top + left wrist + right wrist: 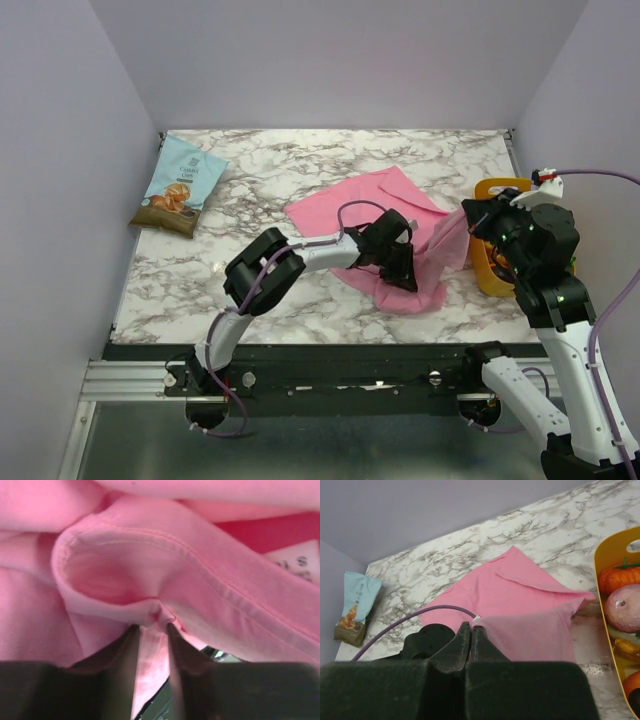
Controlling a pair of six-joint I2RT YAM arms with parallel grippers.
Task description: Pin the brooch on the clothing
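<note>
Left fingers pinching pink T-shirt, snack bag, yellow tray

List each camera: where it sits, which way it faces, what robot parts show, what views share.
Top external: above and behind the robot, looking down on the table; left arm and right arm show.
Left wrist: on the left arm, facing close-up folds of the T-shirt; its left fingers show.
Right wrist: on the right arm, facing across the table toward the snack bag; its right fingers show.
Shared: the T-shirt, in all three.
</note>
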